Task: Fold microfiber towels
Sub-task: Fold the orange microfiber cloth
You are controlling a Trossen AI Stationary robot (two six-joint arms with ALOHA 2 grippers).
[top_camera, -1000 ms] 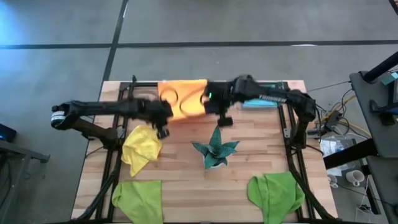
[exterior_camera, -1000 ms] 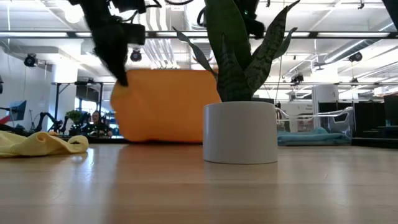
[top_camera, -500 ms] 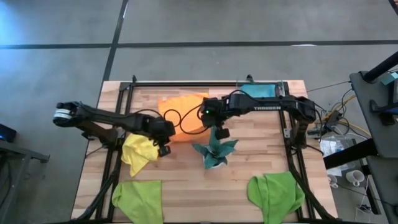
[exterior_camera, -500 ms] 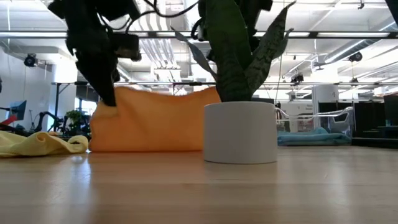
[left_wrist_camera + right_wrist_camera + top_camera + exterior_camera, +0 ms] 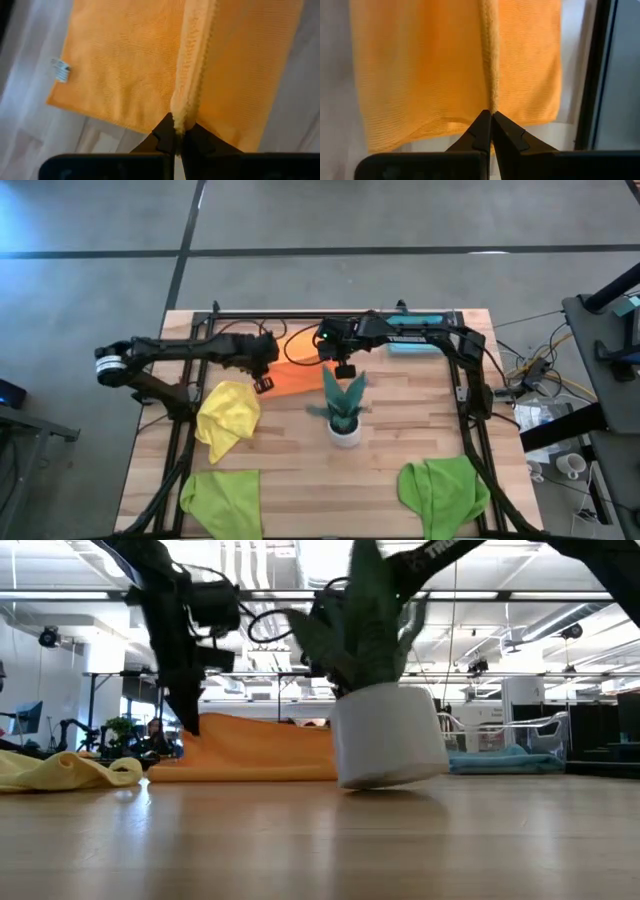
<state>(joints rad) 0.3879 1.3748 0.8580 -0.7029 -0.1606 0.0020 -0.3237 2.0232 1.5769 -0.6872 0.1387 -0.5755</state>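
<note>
The orange towel (image 5: 298, 376) lies low on the table at the far middle, held between my two grippers; it also shows in the low view (image 5: 255, 748). My left gripper (image 5: 263, 381) is shut on its left end and my right gripper (image 5: 341, 368) on its right end. The yellow towel (image 5: 228, 416) lies crumpled at the left. Two lime green towels (image 5: 222, 500) (image 5: 445, 486) lie at the near edge. The light blue towel (image 5: 412, 346) lies at the far right. My left gripper pinches the orange towel's hemmed edge (image 5: 186, 111) between its two shut fingers, coming from above and pointing down. The towel spreads away below the fingers and its lower part (image 5: 240, 772) lies on the table. My right gripper pinches the towel's hemmed edge (image 5: 491, 102) between its two shut fingers. The cloth spreads out beyond the fingers on both sides of the hem. In the low view the potted plant hides the place of contact.
A dark teal spiky plant in a white pot (image 5: 344, 412) stands just near of my right gripper and is tilted in the low view (image 5: 388, 735). Black frame rails (image 5: 460, 380) run along the table's left, right and far sides.
Both grippers have gone down with the orange towel, first toward the near edge, then back toward the far edge. The towel, which hung tall, now sits low with more of it on the table. The potted plant has tipped.
</note>
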